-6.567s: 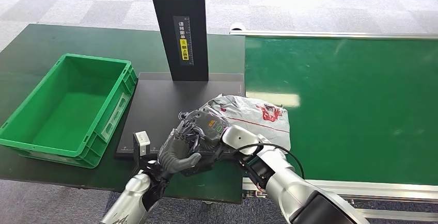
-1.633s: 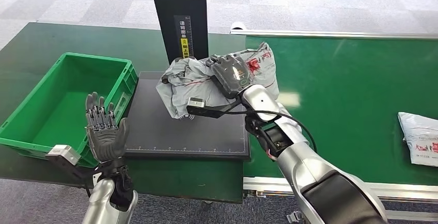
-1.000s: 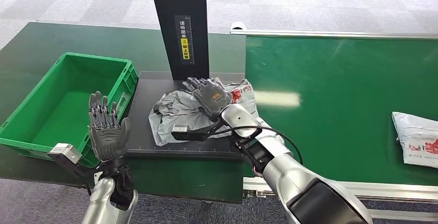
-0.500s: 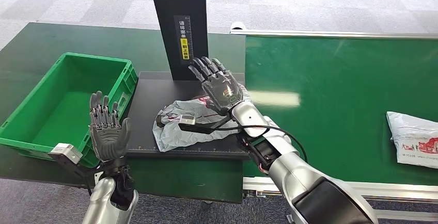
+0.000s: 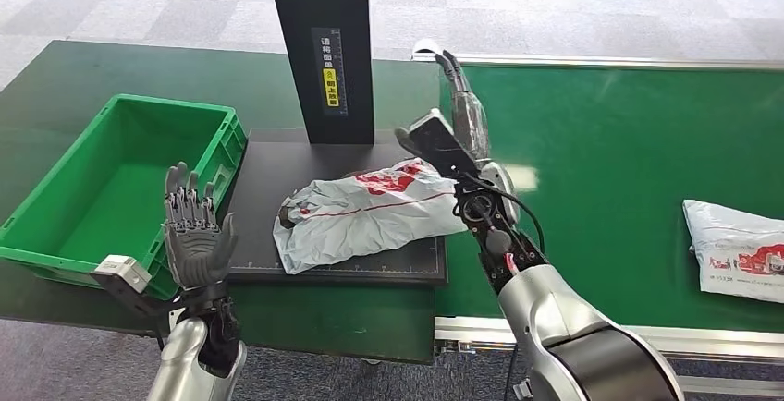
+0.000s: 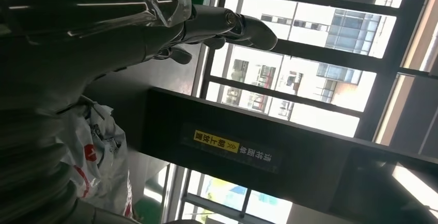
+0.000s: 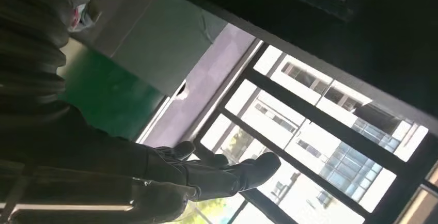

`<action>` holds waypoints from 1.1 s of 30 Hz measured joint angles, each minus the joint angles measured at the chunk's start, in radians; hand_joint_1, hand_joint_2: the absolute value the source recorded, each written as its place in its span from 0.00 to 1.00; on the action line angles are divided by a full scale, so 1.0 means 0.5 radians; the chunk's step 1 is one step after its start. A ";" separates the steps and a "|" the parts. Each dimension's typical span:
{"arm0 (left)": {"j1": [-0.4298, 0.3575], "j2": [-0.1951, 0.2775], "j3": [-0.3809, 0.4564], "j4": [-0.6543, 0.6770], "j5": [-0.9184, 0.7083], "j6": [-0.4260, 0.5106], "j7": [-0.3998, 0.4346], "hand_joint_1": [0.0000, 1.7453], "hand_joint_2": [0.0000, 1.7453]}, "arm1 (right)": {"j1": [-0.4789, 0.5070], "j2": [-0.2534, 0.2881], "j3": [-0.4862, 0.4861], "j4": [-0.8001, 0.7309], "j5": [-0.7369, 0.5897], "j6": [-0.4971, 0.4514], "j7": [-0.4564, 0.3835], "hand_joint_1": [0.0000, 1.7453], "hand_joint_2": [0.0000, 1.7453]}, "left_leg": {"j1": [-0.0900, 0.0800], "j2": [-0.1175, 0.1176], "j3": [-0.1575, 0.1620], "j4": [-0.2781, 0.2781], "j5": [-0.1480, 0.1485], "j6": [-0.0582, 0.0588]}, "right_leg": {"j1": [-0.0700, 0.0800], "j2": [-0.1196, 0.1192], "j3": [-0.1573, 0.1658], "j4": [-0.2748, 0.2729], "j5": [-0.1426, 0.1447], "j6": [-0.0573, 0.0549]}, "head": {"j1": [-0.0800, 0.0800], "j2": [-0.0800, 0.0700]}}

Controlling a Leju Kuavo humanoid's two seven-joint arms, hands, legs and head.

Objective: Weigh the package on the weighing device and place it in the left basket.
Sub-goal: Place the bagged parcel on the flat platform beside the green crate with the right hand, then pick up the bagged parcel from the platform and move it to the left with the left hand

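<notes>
The crumpled grey plastic mailer package with red printing (image 5: pixel 365 214) lies on the flat black weighing platform (image 5: pixel 268 175), in front of its tall black upright column (image 5: pixel 322 45), with its near-right corner reaching the platform's edge. Neither hand touches it. The right hand (image 5: pixel 459 110) is raised above and to the right of the package, fingers straight and spread, holding nothing. The left hand (image 5: pixel 192 235) is held up at the near left, palm open and fingers spread, between the platform and the green plastic basket (image 5: pixel 55 239), which is empty.

The weighing step looks to be in hand; the carry to the basket remains. The main risk is the pickup: the bag is limp and slick (the film is creased and loose), so a grasp on one fold could let it slide out or sag and catch on the basket's near wall. The left hand stands close to that wall and could knock it when reaching across. A second similar package (image 5: pixel 740 251) lies far right on the green belt surface (image 5: pixel 629 142).
</notes>
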 joint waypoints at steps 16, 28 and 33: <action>0.188 0.093 -0.181 0.020 -0.688 -0.319 0.285 0.00 1.00 | 1.088 -0.455 -0.319 -1.296 -0.745 0.647 0.277 0.00 1.00 | 0.000 -0.004 -0.004 0.000 -0.005 0.001 | 0.000 -0.004 -0.002 -0.006 -0.001 0.001 | 0.000 0.000; 0.129 0.110 -0.368 0.026 -1.369 0.107 0.358 0.00 1.00 | 1.396 -0.478 -0.266 -1.427 -0.644 0.795 0.350 0.00 1.00 | 0.000 -0.001 -0.003 -0.001 -0.003 0.000 | 0.000 -0.004 0.001 -0.006 -0.001 0.001 | -0.001 0.000; 0.100 0.116 -0.407 0.035 -1.477 0.188 0.376 0.00 1.00 | 1.417 -0.478 -0.253 -1.427 -0.646 0.806 0.346 0.00 1.00 | 0.000 -0.001 -0.003 -0.001 -0.003 0.000 | 0.000 -0.004 0.000 -0.006 -0.001 0.001 | -0.001 0.000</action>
